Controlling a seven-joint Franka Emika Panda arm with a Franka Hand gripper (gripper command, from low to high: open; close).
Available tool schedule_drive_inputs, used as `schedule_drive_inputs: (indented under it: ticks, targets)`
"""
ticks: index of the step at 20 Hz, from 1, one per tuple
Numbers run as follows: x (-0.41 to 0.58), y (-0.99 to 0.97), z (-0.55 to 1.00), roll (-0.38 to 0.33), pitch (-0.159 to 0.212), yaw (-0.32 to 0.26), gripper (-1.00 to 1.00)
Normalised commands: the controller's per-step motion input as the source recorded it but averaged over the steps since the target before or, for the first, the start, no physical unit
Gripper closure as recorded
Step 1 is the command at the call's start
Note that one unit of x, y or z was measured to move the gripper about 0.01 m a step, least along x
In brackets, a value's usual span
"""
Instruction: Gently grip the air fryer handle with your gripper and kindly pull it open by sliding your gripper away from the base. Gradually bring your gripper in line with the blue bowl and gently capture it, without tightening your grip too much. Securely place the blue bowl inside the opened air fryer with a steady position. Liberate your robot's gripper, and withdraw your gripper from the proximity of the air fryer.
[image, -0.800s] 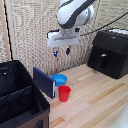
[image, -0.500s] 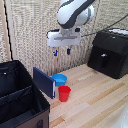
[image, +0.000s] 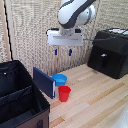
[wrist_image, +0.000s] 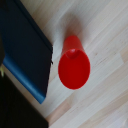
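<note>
- On the pale wooden plank surface (image: 95, 100): all items listed below, seen in the exterior view unless noted.
- Air fryer (image: 111, 52): large black boxy appliance with a glossy top, at the exterior view's right, near the woven back wall. Drawer closed, flush with the body.
- Air fryer handle (image: 103, 61): short black vertical bar on the front of the drawer; nothing touches it.
- Blue bowl (image: 60, 79): small shallow round light-blue plastic bowl, upright, just behind the red cup and just beside the dark blue panel; well apart from the air fryer.
- Red cup (image: 64, 93): small red plastic cup, upright, open mouth up; in the wrist view (wrist_image: 74, 63) it lies just beside the panel's edge.
- Dark blue flat panel (image: 44, 82): stands on edge, leaning against the black fabric bin (image: 17, 97) at the exterior view's left.
- Hand (image: 62, 51): white two-fingered claw with blue tips on a bulky white arm, hanging in the air above the bowl and cup, well clear of both. Fingers stand apart, holding nothing.
- Black cable (image: 88, 39): runs from the arm toward the air fryer.
</note>
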Motion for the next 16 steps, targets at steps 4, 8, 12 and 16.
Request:
schedule_drive_inputs:
  ticks: [4,8,12,16]
  targets:
    - [0.023,-0.01,-0.01,-0.040,0.000,-0.375,-1.00]
    - [0.024,0.00,-0.05,-0.121,0.000,-0.371,-1.00]
    - [0.000,0.00,-0.04,-0.212,0.000,-0.313,-1.00]
    - [0.000,0.00,0.00,-0.324,-0.004,-0.220,-1.00]
